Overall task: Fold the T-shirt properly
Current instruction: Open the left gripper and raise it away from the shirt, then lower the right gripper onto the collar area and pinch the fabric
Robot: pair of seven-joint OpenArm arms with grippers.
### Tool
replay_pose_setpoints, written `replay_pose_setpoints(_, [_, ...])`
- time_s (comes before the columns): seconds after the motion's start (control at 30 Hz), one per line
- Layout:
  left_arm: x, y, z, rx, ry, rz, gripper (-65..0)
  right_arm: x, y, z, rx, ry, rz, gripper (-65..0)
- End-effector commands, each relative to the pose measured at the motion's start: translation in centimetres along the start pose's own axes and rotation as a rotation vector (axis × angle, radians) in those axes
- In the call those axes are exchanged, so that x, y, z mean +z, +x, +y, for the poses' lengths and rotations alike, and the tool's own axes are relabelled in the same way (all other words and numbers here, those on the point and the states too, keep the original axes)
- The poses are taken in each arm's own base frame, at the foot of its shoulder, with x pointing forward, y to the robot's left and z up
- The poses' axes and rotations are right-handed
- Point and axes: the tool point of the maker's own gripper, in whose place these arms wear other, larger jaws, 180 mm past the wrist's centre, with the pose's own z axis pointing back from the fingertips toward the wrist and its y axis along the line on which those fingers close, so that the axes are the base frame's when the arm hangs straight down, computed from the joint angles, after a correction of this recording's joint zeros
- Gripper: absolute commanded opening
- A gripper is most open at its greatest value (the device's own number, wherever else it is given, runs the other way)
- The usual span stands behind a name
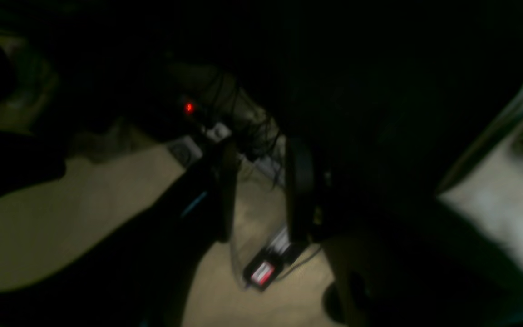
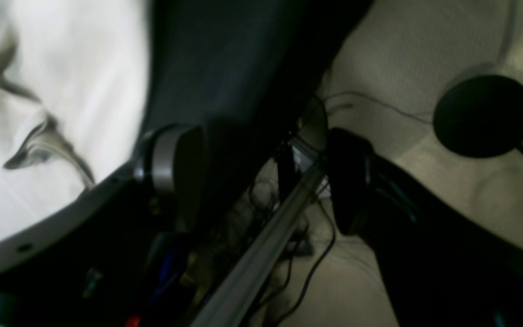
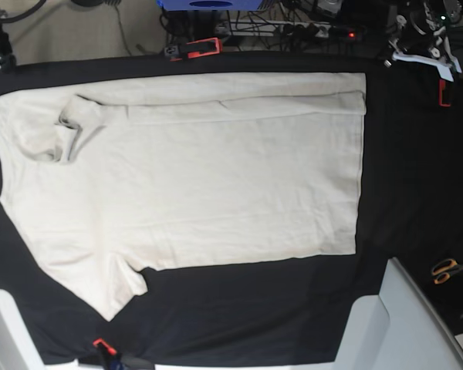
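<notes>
The cream T-shirt (image 3: 185,177) lies spread flat on the black tablecloth (image 3: 409,177), its far edge folded over in a long strip and its near sleeve pointing to the front left. No gripper touches it. My right gripper (image 2: 261,177) is open and empty over the table's edge, with wrinkled pale cloth of the T-shirt (image 2: 52,91) to its left. My left gripper (image 1: 261,195) is open too, with beige floor, cables and part of a power strip showing between its dark fingers (image 1: 225,190). My left gripper's fingers show in the base view, at the far right corner.
Orange-handled scissors (image 3: 447,270) lie at the right edge. Red clamps (image 3: 197,48) (image 3: 100,344) pin the cloth. A power strip with a red light (image 3: 351,33) (image 1: 189,107) and cables sit behind the table. A metal bar (image 2: 261,254) and a black round foot (image 2: 484,116) are below.
</notes>
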Motion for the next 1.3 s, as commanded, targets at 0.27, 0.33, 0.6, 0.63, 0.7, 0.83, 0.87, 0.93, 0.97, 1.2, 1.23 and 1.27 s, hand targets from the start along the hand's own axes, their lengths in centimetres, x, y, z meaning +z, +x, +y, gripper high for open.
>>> replay_pose_setpoints(0.27, [3.6, 9.5, -6.3, -0.095, -0.14, -0.278, -47.4, 1.5, 12.5, 8.6, 0.285, 0.113, -0.194, -25.2])
replay_pose_setpoints(0.33, [3.1, 10.7, -7.9, -0.103, -0.172, -0.297, -47.4, -0.1, 14.4, 11.9, 0.367, 0.167, -0.199, -24.8])
replay_pose_setpoints(0.6, [1.5, 11.1, -14.4, -0.201, -0.31, -0.273, -47.6, -8.8, 17.8, 18.5, 0.418, 0.269, -0.235, -24.5])
replay_pose_setpoints(0.63, [1.6, 11.3, -14.7, -0.2, -0.314, -0.279, -47.6, -9.6, 18.3, 18.9, 0.4, 0.27, -0.257, -24.5])
replay_pose_setpoints(0.7, [1.6, 11.5, -14.7, -0.199, -0.315, -0.284, -47.7, -10.6, 19.0, 18.6, 0.382, 0.249, -0.287, -24.3])
replay_pose_setpoints(0.83, [1.6, 11.5, -14.7, -0.2, -0.314, -0.284, -47.7, -12.1, 19.5, 18.3, 0.391, 0.192, -0.331, -24.3])
replay_pose_setpoints(0.87, [1.6, 11.5, -14.6, -0.201, -0.314, -0.283, -47.7, -12.3, 19.3, 18.2, 0.397, 0.184, -0.335, -24.3])
replay_pose_setpoints(0.93, [1.6, 11.2, -14.4, -0.202, -0.31, -0.276, -47.7, -12.5, 18.9, 17.8, 0.399, 0.176, -0.338, -24.3])
replay_pose_setpoints(0.97, [1.6, 11.1, -14.4, -0.202, -0.309, -0.275, -47.7, -12.7, 18.6, 17.8, 0.4, 0.176, -0.332, -24.3])
replay_pose_setpoints(1.2, [1.6, 11.6, -14.1, -0.221, -0.303, -0.281, -47.7, -13.6, 16.3, 18.3, 0.403, 0.191, -0.29, -24.3])
replay_pose_setpoints(1.23, [1.6, 11.6, -14.1, -0.221, -0.303, -0.281, -47.7, -13.8, 15.8, 18.5, 0.403, 0.198, -0.282, -24.3])
replay_pose_setpoints(1.27, [1.6, 11.6, -14.1, -0.221, -0.303, -0.281, -47.7, -13.9, 15.6, 18.7, 0.403, 0.204, -0.279, -24.3])
